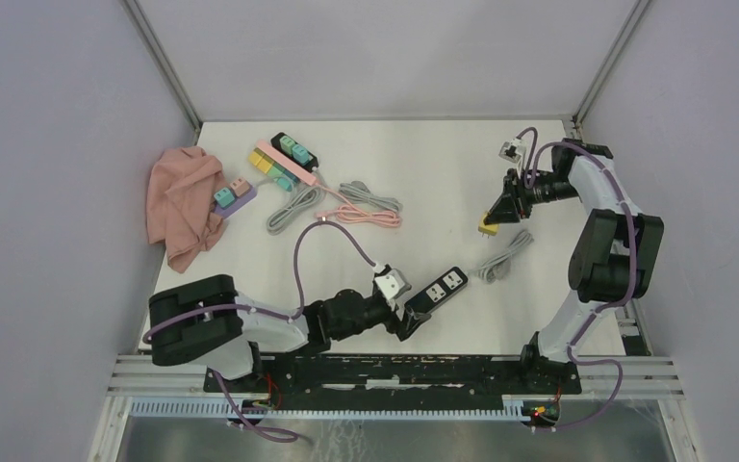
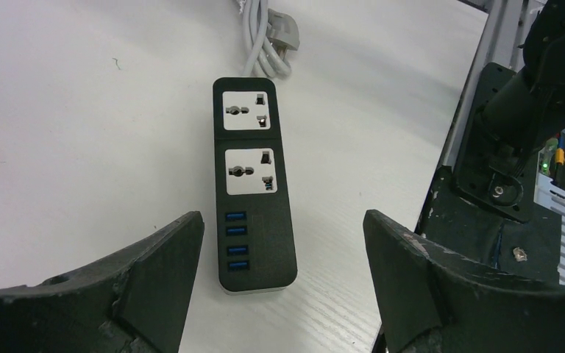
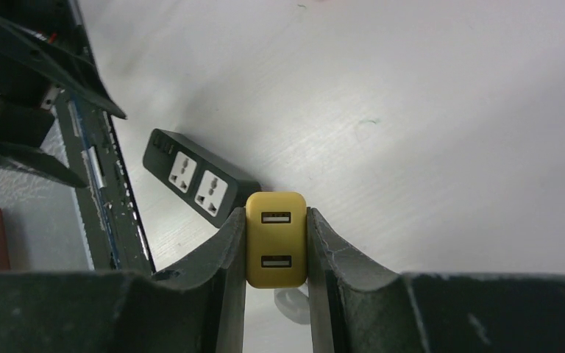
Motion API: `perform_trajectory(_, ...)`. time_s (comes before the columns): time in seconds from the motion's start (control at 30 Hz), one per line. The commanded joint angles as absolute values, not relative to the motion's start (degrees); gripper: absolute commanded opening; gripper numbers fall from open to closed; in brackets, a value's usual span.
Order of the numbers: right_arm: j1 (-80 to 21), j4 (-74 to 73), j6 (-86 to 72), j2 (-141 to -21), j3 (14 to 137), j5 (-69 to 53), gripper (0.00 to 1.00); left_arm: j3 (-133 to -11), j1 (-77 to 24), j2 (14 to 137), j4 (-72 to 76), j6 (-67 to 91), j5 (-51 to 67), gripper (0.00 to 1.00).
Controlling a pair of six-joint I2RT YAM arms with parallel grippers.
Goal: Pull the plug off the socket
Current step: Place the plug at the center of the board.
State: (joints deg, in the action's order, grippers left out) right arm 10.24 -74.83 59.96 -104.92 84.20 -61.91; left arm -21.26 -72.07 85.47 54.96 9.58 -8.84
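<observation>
Left pincer (image 1: 412, 318) spread at the 7 o'clock end of the strip (image 1: 440, 288); plug (image 1: 488, 228) off, pinched by right pincer (image 1: 491, 219).
Top: white surface (image 1: 423, 173), grey walls (image 1: 58, 144), plug at 1 o'clock from strip. Left wrist: both sockets (image 2: 244, 109) bare. Right wrist: plug squarely gripped; I judge it best carried clear of the cable (image 1: 502, 258), then set down gently.

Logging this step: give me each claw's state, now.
Left claw: open, empty, facing the black power strip.
Right claw: shut on the yellow USB plug.
</observation>
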Motion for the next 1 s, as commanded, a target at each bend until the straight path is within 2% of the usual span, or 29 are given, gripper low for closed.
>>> perform_trajectory(0.0, 10.15, -53.59, 34.25, -99.20, 81.52, -53.74, 0.00, -20.10, -71.97, 80.86, 53.04, 12.29, -9.34, 0.87)
perform_trajectory(0.1, 9.91, -47.56, 24.92, -100.75, 82.52, -50.24, 0.00, -18.61, -71.85, 78.14, 53.08, 13.10, -9.67, 0.87)
perform_trajectory(0.3, 6.97, -28.51, 6.44, -102.30, 79.70, -35.06, 0.01, -15.60, -71.85, 73.53, 54.82, 14.93, -10.22, 0.89)
perform_trajectory(0.4, 5.32, -24.20, -0.02, -104.19, 80.22, -29.42, 0.02, -13.95, -71.81, 71.98, 55.90, 15.84, -10.56, 0.90)
perform_trajectory(0.53, 4.88, -22.64, -6.27, -109.38, 83.90, -30.58, 0.15, -11.87, -71.74, 70.09, 56.74, 16.54, -11.58, 0.92)
perform_trajectory(0.77, 4.75, -21.29, -13.31, -118.82, 90.61, -32.77, 0.21, -9.57, -71.50, 66.74, 56.40, 17.13, -12.94, 0.93)
perform_trajectory(0.97, 4.59, -22.70, -12.26, -122.20, 93.41, -32.06, 0.45, -8.84, -71.37, 65.07, 55.50, 17.14, -14.09, 0.95)
